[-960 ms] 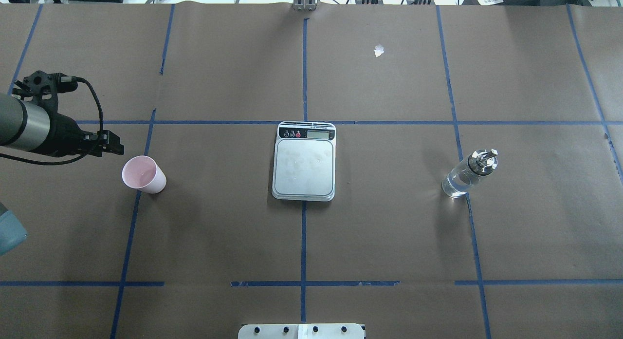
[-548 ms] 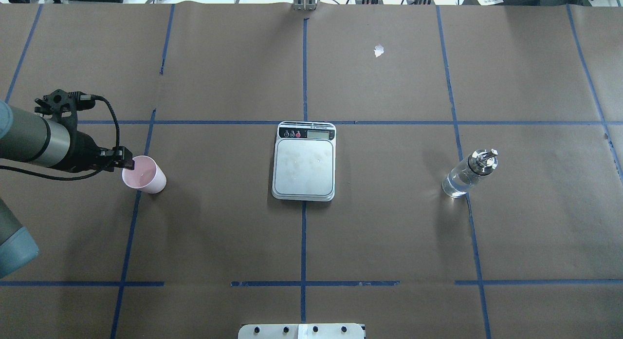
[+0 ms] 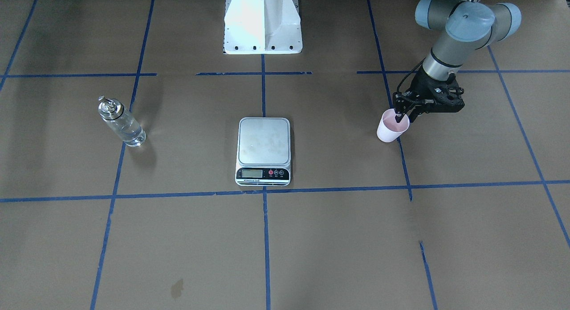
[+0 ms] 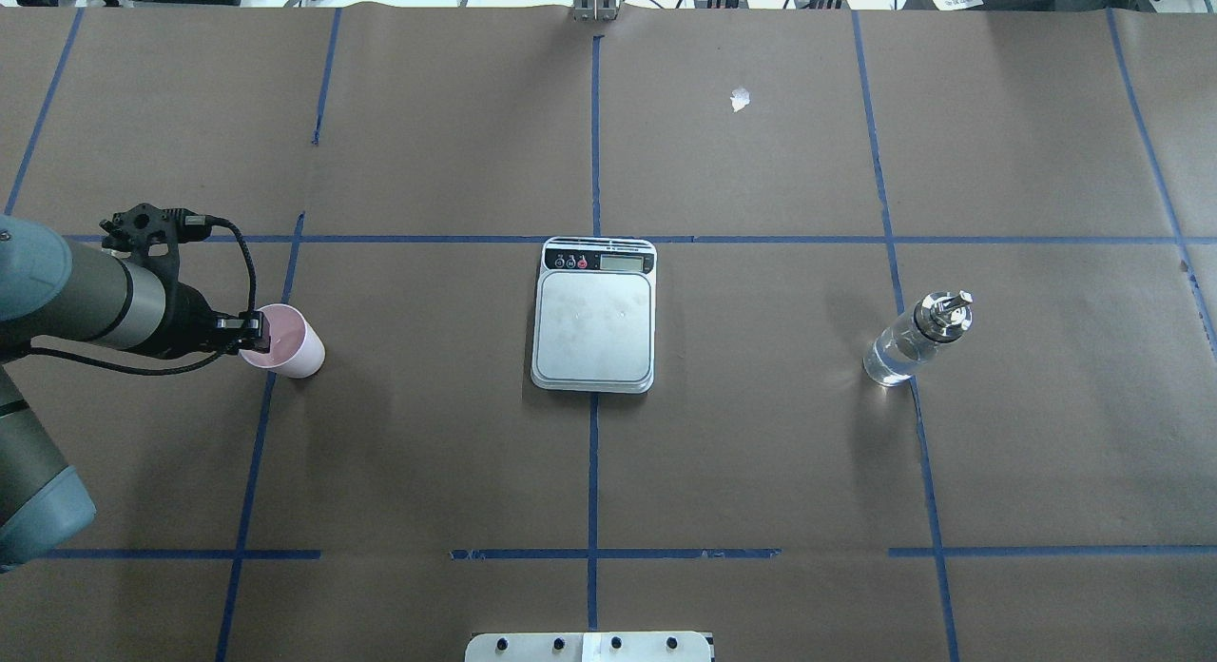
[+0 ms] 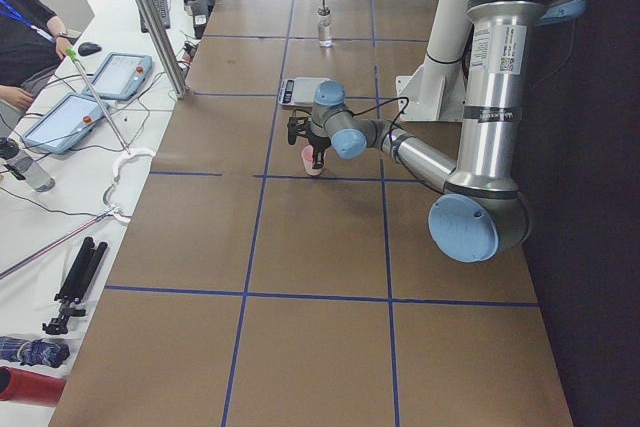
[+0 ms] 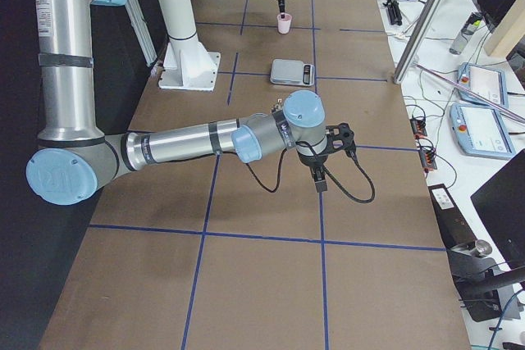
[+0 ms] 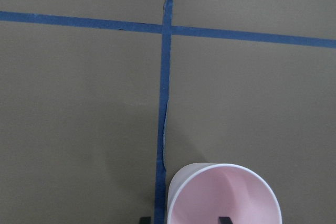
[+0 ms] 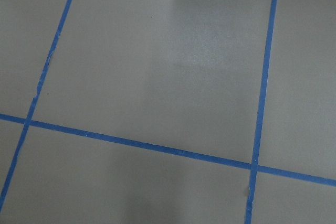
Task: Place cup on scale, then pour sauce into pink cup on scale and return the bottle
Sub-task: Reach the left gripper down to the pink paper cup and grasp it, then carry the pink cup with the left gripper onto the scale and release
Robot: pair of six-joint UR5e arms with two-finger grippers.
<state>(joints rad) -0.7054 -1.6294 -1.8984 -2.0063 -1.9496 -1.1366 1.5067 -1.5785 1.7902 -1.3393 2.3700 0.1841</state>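
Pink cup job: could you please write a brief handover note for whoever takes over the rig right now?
Left gripper: open, fingers astride the cup's rim, one inside.
Right gripper: hangs above the table, state unclear.
Cup on table, robot's left; scale centre, nothing on it; bottle upright, robot's right.
Done: nothing placed. Left: grip cup, set on scale, pour, return bottle.

A flat rectangular steel-topped digital scale (image 4: 594, 329) is set at the middle of the brown paper-covered table (image 4: 761, 453), with its display strip turned away from the robot. A small pale pink tapered cup (image 4: 290, 343) is stood upright well to the robot's left of it, and a small clear glass bottle with a metal spout (image 4: 903, 348) well to its right. The cup's rim, on the side away from the scale, is straddled by the black two-finger left gripper (image 4: 257, 331), one finger inside and one outside.
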